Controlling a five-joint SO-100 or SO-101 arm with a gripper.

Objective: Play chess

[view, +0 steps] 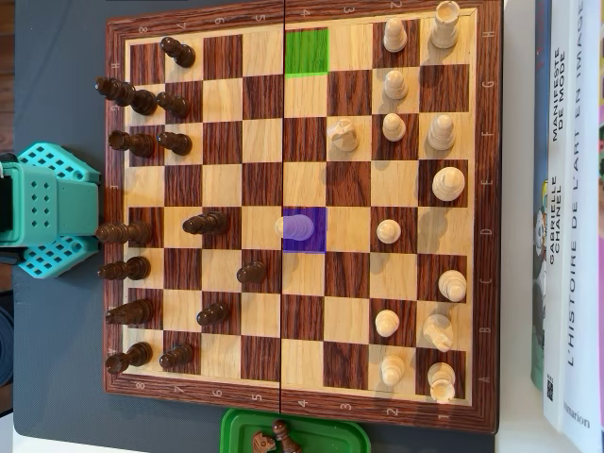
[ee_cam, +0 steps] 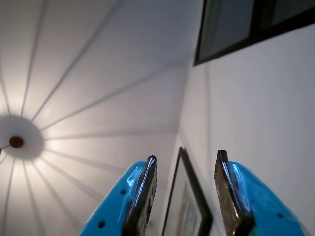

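Observation:
The wooden chessboard (view: 123,203) fills the overhead view, with dark pieces (view: 205,223) on its left side and white pieces (view: 447,182) on its right. One square is tinted purple (view: 318,242) and holds a white pawn (view: 296,226). An empty square near the top is tinted green (view: 307,52). In the wrist view my gripper (ee_cam: 187,157) points up at the ceiling. Its blue fingers (ee_cam: 140,189) stand apart with nothing between them. The board does not show in the wrist view. Only the arm's teal base (view: 52,208) shows in the overhead view.
A green tray (view: 236,429) at the board's bottom edge holds two captured dark pieces (view: 283,436). Books (view: 566,217) lie along the right edge. The wrist view shows a ceiling lamp fitting (ee_cam: 16,141), a framed picture (ee_cam: 184,206) and a window (ee_cam: 246,24).

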